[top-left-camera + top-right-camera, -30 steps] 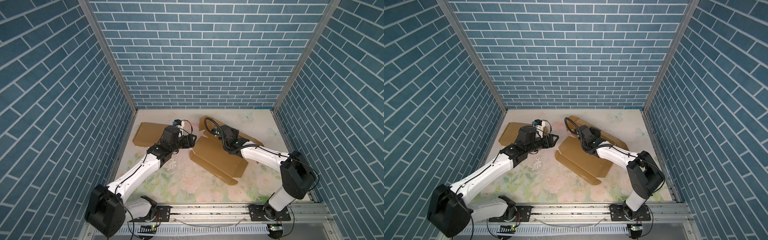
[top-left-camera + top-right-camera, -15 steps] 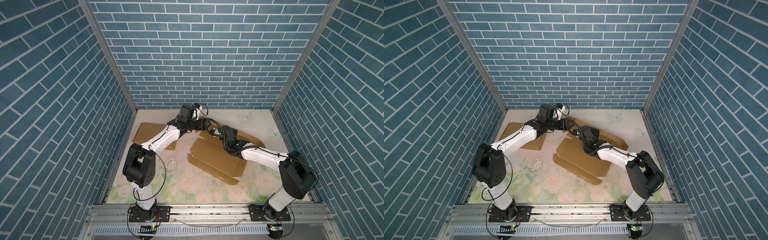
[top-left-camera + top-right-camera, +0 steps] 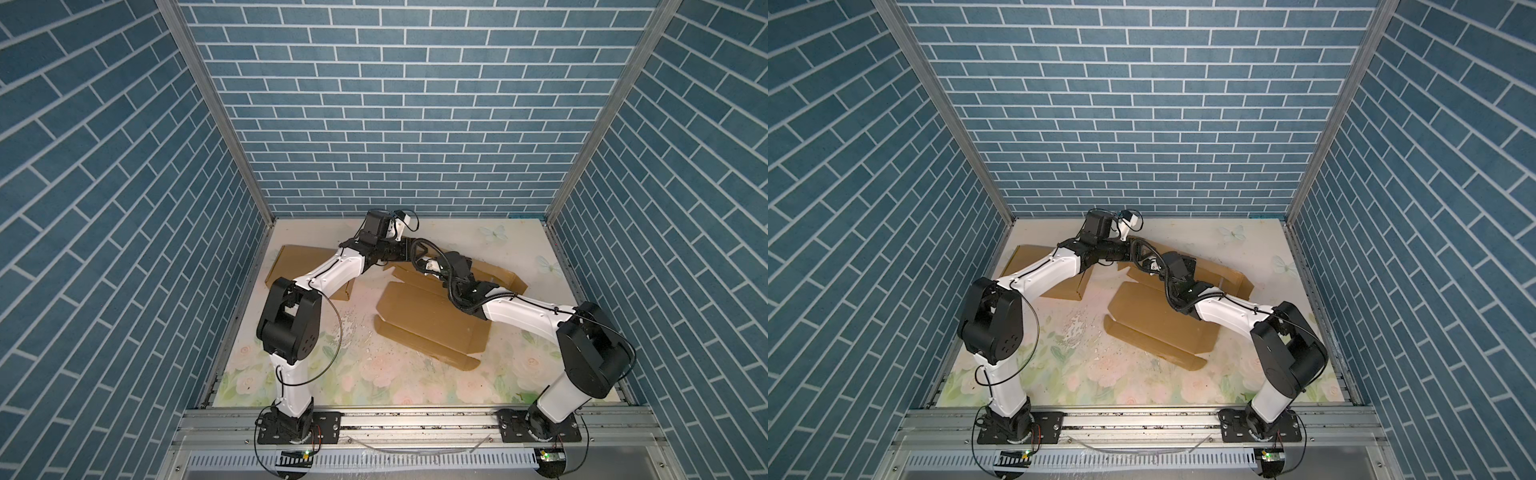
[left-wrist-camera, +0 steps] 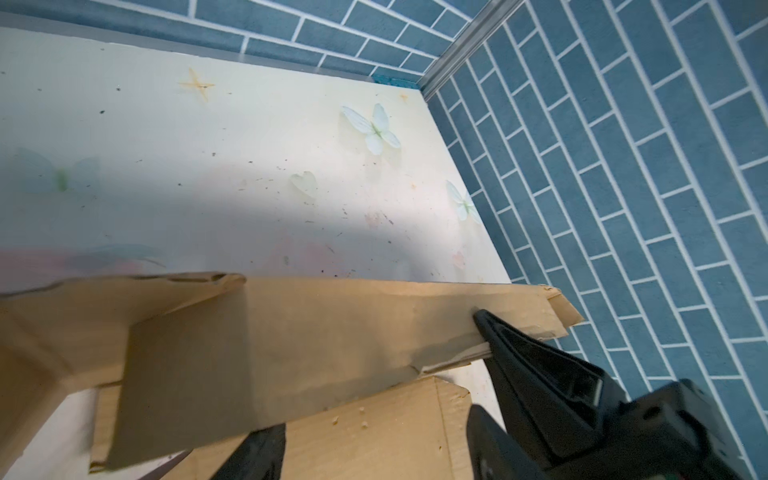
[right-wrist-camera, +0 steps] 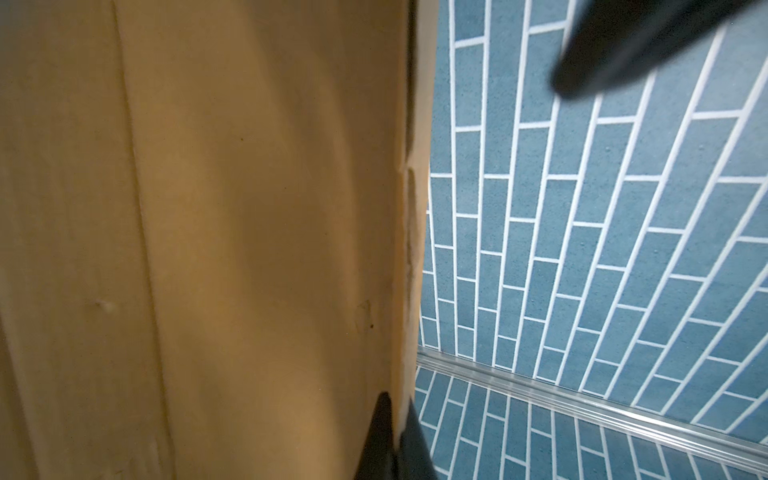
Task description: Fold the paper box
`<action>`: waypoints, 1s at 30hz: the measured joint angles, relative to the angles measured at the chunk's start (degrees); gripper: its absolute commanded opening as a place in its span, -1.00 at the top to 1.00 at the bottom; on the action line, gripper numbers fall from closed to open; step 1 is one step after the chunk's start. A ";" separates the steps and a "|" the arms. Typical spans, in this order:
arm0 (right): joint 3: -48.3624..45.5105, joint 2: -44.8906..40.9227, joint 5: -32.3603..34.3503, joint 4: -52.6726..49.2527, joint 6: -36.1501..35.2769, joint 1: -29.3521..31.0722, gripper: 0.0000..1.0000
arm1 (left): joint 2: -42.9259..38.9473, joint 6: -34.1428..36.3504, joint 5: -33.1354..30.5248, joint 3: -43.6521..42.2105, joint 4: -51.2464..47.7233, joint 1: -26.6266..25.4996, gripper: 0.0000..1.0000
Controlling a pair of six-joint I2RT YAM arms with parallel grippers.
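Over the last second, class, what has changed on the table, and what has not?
The left hand swung from the left side of the paper box to its far raised flap, jaws open astride it. The right hand stayed shut on the box's edge; the spare cardboard sheet at left lay unmoved.

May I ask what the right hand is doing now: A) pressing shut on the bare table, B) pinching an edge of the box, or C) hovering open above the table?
B: the right wrist view shows the right hand shut on the edge of the box.
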 measured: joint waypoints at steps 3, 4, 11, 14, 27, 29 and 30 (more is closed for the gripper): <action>-0.35 -0.04 -0.79 0.68 -0.81 -0.11 1.00 | 0.00 0.07 1.62 -0.44 0.24 0.04 -0.26; -0.37 -0.04 -0.96 0.72 -1.14 -0.17 1.00 | -0.02 0.68 1.86 -0.42 -0.42 0.11 -0.27; -0.42 -0.37 -2.34 0.44 -1.99 -0.55 1.00 | -4.24 7.48 -0.26 -0.31 -9.64 3.63 -0.47; -0.44 -0.61 -2.80 0.24 -2.01 -0.55 1.00 | -6.23 9.57 -1.75 0.98 -12.17 4.96 -0.52; -1.81 -2.10 -4.55 0.44 -2.03 -0.15 1.00 | 0.46 8.98 -2.14 2.91 -11.50 1.97 -0.39; -1.81 -2.10 -4.72 0.48 -2.03 -0.15 1.00 | 0.42 7.89 -1.09 2.40 -9.81 1.38 -0.31; -1.81 -2.10 -4.74 0.48 -2.03 -0.15 1.00 | 0.42 7.48 -0.59 2.12 -9.03 1.16 -0.27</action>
